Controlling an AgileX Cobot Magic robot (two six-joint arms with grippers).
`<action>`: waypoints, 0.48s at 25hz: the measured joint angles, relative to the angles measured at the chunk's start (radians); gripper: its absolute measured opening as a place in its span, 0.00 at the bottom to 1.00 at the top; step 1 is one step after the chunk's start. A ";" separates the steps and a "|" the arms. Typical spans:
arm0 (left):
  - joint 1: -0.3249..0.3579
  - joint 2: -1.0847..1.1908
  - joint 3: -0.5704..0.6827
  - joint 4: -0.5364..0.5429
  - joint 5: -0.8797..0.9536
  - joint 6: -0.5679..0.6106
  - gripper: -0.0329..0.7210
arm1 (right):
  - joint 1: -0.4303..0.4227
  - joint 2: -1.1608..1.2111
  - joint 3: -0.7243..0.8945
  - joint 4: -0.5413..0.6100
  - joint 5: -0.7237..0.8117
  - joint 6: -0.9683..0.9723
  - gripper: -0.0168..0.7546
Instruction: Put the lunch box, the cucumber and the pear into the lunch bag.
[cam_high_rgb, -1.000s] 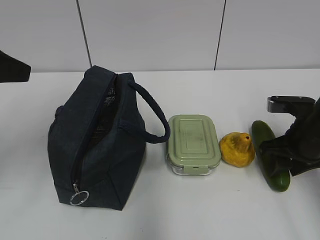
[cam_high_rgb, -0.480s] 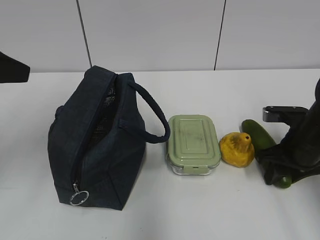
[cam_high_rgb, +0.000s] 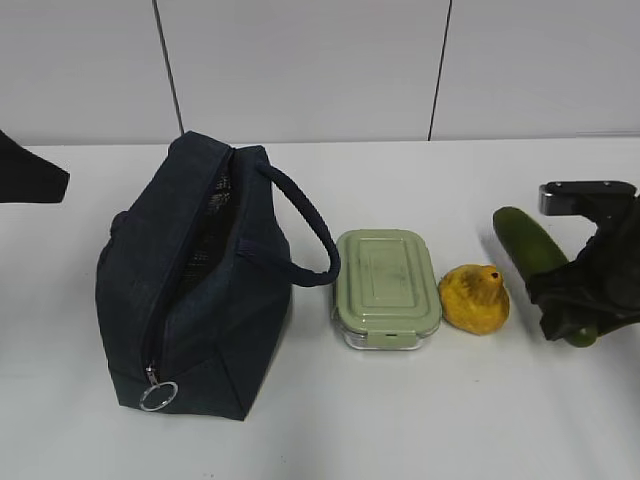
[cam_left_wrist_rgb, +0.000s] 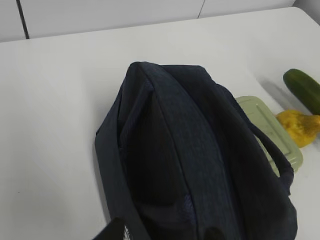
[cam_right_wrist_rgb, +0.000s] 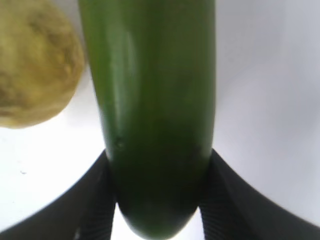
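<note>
The dark green cucumber (cam_high_rgb: 528, 243) is gripped near its front end by my right gripper (cam_high_rgb: 572, 310), which holds it tilted above the table at the right; the right wrist view shows the jaws (cam_right_wrist_rgb: 157, 200) shut on its rounded end (cam_right_wrist_rgb: 155, 100). The yellow pear (cam_high_rgb: 474, 298) lies just left of it. The sage-lidded lunch box (cam_high_rgb: 387, 285) sits between the pear and the navy lunch bag (cam_high_rgb: 190, 290), whose top zipper gapes partly. My left gripper (cam_left_wrist_rgb: 162, 232) hovers over the bag's end (cam_left_wrist_rgb: 190, 150), fingertips apart and empty.
The bag's padded loop handle (cam_high_rgb: 305, 225) arches toward the lunch box. A metal ring pull (cam_high_rgb: 158, 396) hangs at the bag's front corner. My left arm (cam_high_rgb: 25, 175) shows at the left edge. The white table (cam_high_rgb: 400, 430) ends at a panelled wall behind.
My right gripper has lifted the cucumber off the table and drawn it up and slightly right, away from the pear. The bag, lunch box and pear have not moved.
</note>
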 joint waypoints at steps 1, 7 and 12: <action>0.000 0.009 0.000 -0.001 0.005 0.000 0.44 | 0.000 -0.019 0.000 -0.015 0.000 0.010 0.46; 0.000 0.111 -0.003 -0.052 0.095 0.021 0.55 | 0.000 -0.120 0.002 -0.037 0.000 0.020 0.46; 0.000 0.159 -0.003 -0.069 0.131 0.030 0.60 | 0.000 -0.178 0.002 -0.039 0.000 0.022 0.46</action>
